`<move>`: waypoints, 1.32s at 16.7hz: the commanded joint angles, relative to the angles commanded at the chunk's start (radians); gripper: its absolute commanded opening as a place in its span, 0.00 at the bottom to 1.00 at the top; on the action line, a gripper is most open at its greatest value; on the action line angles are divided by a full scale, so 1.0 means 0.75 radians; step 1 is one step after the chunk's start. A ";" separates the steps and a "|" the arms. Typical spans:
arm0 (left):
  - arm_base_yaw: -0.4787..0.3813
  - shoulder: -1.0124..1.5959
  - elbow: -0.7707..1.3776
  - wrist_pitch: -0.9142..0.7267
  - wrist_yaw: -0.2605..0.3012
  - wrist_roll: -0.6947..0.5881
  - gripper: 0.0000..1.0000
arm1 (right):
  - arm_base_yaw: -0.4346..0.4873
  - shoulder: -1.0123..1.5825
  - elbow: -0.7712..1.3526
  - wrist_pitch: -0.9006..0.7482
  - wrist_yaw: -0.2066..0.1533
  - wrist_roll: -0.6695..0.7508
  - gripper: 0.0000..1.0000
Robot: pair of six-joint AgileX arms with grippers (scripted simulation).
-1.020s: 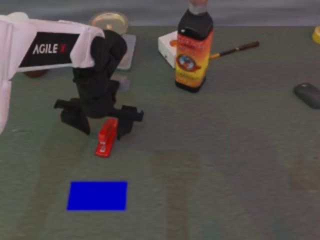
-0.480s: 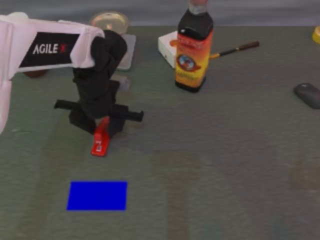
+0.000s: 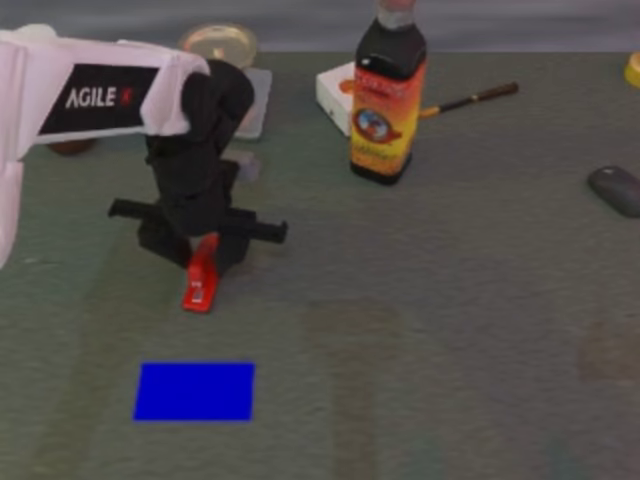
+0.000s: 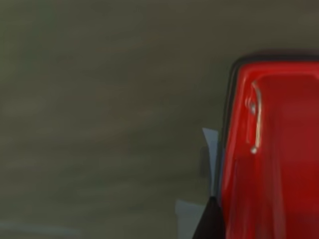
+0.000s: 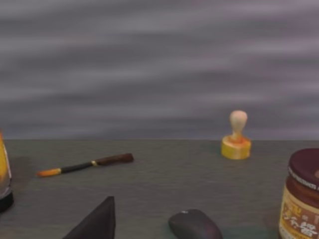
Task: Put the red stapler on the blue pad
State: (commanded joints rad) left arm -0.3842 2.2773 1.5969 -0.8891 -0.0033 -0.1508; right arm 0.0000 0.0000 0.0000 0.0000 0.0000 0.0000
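The red stapler (image 3: 200, 282) is at the table's left middle, its far end between the fingers of my left gripper (image 3: 205, 252), which is shut on it. I cannot tell whether it rests on the table or hangs just above it. In the left wrist view the red stapler (image 4: 274, 149) fills one side, close up, with a dark fingertip (image 4: 209, 226) against it. The blue pad (image 3: 195, 391) lies flat nearer the front edge, apart from the stapler. My right arm is out of the top view; a dark piece of its gripper (image 5: 99, 221) shows in its wrist view.
A tall dark sauce bottle (image 3: 388, 95) stands at the back centre beside a white box (image 3: 335, 90) and a brush (image 3: 475, 97). A grey mouse (image 3: 615, 188) lies at the right edge. A round lid (image 3: 218, 42) sits behind the left arm.
The left gripper's fingers closed onto the stapler, which shifted slightly left and turned. Nothing has moved over the last half second.
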 joint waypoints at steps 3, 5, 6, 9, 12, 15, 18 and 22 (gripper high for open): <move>0.004 -0.026 0.072 -0.095 -0.001 -0.003 0.00 | 0.000 0.000 0.000 0.000 0.000 0.000 1.00; 0.011 -0.060 0.144 -0.210 -0.001 -0.006 0.00 | 0.000 0.000 0.000 0.000 0.000 0.000 1.00; 0.013 -0.078 0.182 -0.274 -0.002 -0.006 0.00 | 0.000 0.000 0.000 0.000 0.000 0.000 1.00; 0.020 -0.130 0.277 -0.419 -0.001 -0.007 0.00 | 0.000 0.000 0.000 0.000 0.000 0.000 1.00; 0.022 -0.147 0.300 -0.448 -0.001 -0.007 0.00 | 0.000 0.000 0.000 0.000 0.000 0.000 1.00; 0.014 -0.143 0.297 -0.445 -0.002 -0.005 0.00 | 0.000 0.000 0.000 0.000 0.000 0.000 1.00; 0.007 -0.181 0.269 -0.461 -0.022 -0.090 0.00 | 0.000 0.000 0.000 0.000 0.000 0.000 1.00; -0.009 -0.293 0.170 -0.506 -0.072 -0.402 0.00 | 0.000 0.000 0.000 0.000 0.000 0.000 1.00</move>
State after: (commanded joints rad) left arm -0.3910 2.0572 1.7245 -1.2685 -0.0575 -0.4522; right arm 0.0000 0.0000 0.0000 0.0000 0.0000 0.0000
